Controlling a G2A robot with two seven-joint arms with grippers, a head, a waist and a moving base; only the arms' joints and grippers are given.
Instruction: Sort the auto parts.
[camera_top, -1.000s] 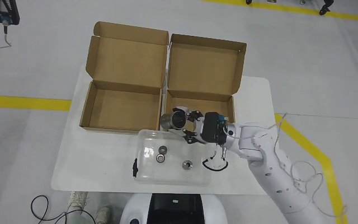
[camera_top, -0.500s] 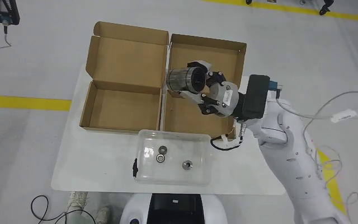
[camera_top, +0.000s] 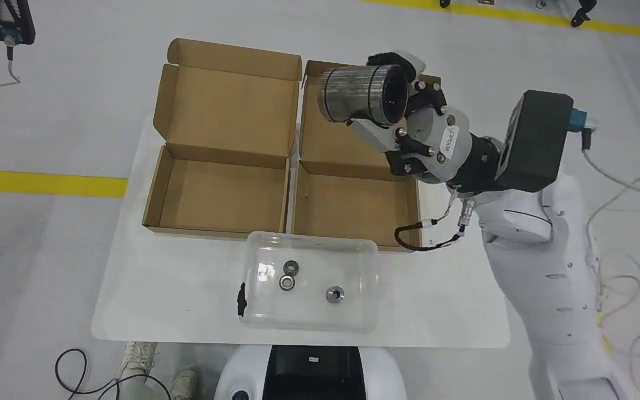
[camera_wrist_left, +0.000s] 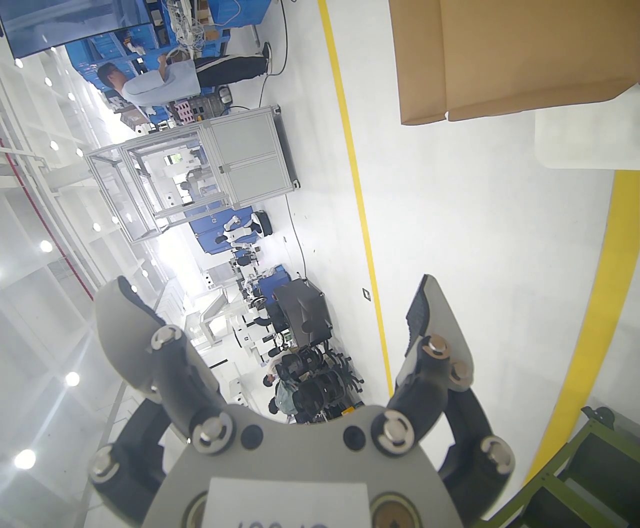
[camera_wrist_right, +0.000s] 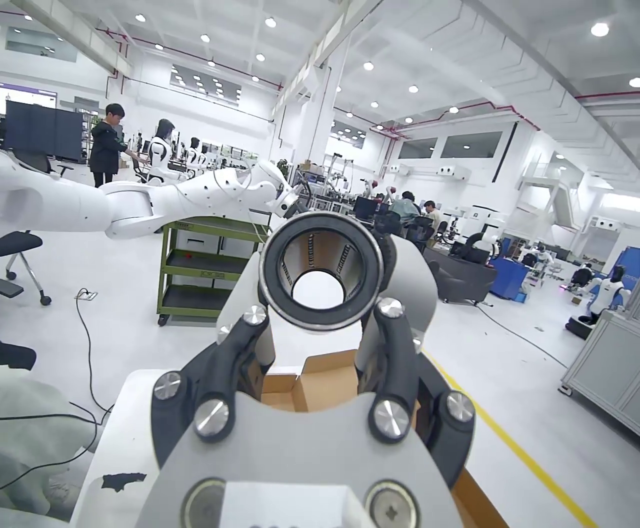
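My right gripper (camera_top: 375, 105) is shut on a large metal cylindrical bearing (camera_top: 362, 92), held high above the right cardboard box (camera_top: 352, 207). In the right wrist view the bearing (camera_wrist_right: 320, 272) is a hollow steel sleeve with a dark rim, clamped between the two fingers (camera_wrist_right: 250, 335) and seen end-on. A clear plastic tray (camera_top: 260, 298) at the table's front holds three small round metal parts (camera_top: 291, 267), (camera_top: 287, 283), (camera_top: 335, 294). My left gripper (camera_wrist_left: 275, 312) is open with nothing between its fingers, off to the side and pointing out across the room.
Two open cardboard boxes stand side by side at the back of the white table (camera_top: 130, 290); the left box (camera_top: 215, 195) holds nothing. A small black piece (camera_top: 241, 298) lies at the tray's left edge. A green cart (camera_wrist_right: 200, 270) stands beyond the table.
The right gripper has risen with the bearing from just behind the tray to high over the right box, swinging toward the back.
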